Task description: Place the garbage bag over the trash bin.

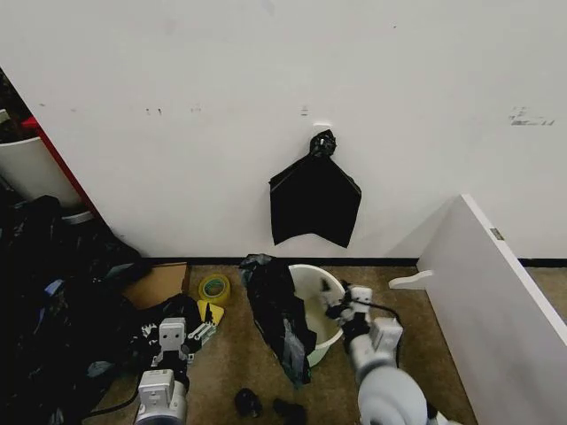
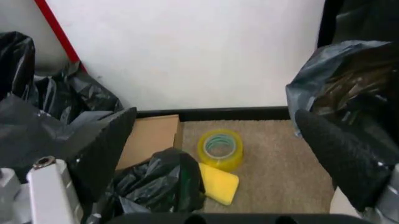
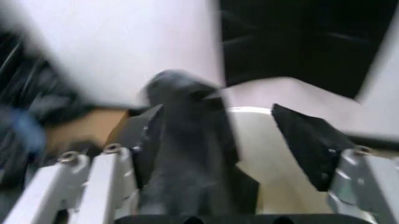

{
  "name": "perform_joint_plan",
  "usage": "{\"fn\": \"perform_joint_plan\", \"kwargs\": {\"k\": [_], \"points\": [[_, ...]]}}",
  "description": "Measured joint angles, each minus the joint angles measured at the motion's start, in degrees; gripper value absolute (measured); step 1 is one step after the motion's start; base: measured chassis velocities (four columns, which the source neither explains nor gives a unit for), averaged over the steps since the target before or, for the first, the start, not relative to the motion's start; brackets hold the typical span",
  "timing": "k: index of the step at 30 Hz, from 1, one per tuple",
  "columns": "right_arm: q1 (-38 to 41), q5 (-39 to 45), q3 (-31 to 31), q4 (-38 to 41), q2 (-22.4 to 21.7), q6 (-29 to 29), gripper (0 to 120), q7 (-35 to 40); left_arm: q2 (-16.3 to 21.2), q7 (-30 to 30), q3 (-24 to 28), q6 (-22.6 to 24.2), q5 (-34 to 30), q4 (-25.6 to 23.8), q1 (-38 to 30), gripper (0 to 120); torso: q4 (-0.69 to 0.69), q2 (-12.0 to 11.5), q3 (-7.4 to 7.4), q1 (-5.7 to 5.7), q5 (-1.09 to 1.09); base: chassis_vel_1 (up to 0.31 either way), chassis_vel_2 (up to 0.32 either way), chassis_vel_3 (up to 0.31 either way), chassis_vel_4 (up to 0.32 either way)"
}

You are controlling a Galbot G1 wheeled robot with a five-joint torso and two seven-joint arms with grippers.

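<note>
The black garbage bag (image 1: 279, 319) hangs over the left rim of the white trash bin (image 1: 321, 292). The right gripper (image 1: 339, 304) is still opening at the bin, bag plastic between its fingers. The left gripper (image 1: 182, 341) waits open. The bag's mouth probably needs pulling across.

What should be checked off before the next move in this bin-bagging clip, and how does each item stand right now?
1. Garbage bag at the trash bin: ok, it hangs over the bin's left rim.
2. Bag covering the whole opening: not ok, most of the white rim and inside are bare.
3. Right gripper in place: ok, it sits at the bin's right rim, fingers spread in the right wrist view with bag plastic between them.
4. Left gripper out of the way: ok, raised above the floor left of the bin, open.
5. Bin upright: ok, it stands upright.
6. Floor clutter: tape roll lies clear of the bin, ok.
</note>
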Motion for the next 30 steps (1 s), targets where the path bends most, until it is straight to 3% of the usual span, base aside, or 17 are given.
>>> {"fn": "perform_joint_plan", "kwargs": {"k": [8,12,14,19,24,25,30], "points": [[6.66,-12.78,-6.74,-6.26,2.26,-7.94,95,-2.81,0.01,0.10,0.07,0.67,-0.62,1.43,-1.05,100,0.01,0.00,0.01,0.01,0.02,0.000,0.000,0.000,0.000],[8.54,-17.29,-7.53,-8.91,3.23,-12.02,100,-2.81,-0.07,0.12,0.10,0.71,-0.73,2.04,-1.45,100,0.01,0.00,0.01,0.01,0.02,0.000,0.000,0.000,0.000],[9.28,-14.31,-7.91,-8.94,3.42,-14.60,99,-2.29,-0.18,0.14,0.14,0.72,-0.74,2.27,-1.61,100,0.00,0.00,0.01,0.01,0.01,0.000,0.000,0.000,0.000],[11.39,-6.42,-7.97,-8.76,4.17,-17.82,85,-0.29,-0.22,0.14,0.46,0.73,-1.01,3.06,-2.28,100,0.01,0.00,0.01,0.01,0.01,0.000,0.000,0.000,0.000],[12.34,-3.79,-7.40,-9.31,4.20,-17.48,63,0.20,0.43,1.20,1.11,2.48,-4.51,3.63,-4.42,100,0.00,0.00,0.01,0.01,0.02,0.000,0.000,0.000,0.000],[12.34,-3.79,-7.40,-9.31,4.20,-17.48,63,0.20,0.43,1.20,1.11,2.48,-4.51,3.63,-4.42,100,0.00,0.00,0.01,0.01,0.02,0.000,0.000,0.000,0.000],[12.36,3.79,-6.05,-9.42,3.93,-16.41,43,0.68,0.82,2.25,1.61,3.96,-5.60,4.29,-6.07,100,0.00,0.00,0.01,0.01,0.01,0.000,0.000,0.000,0.000]]}}
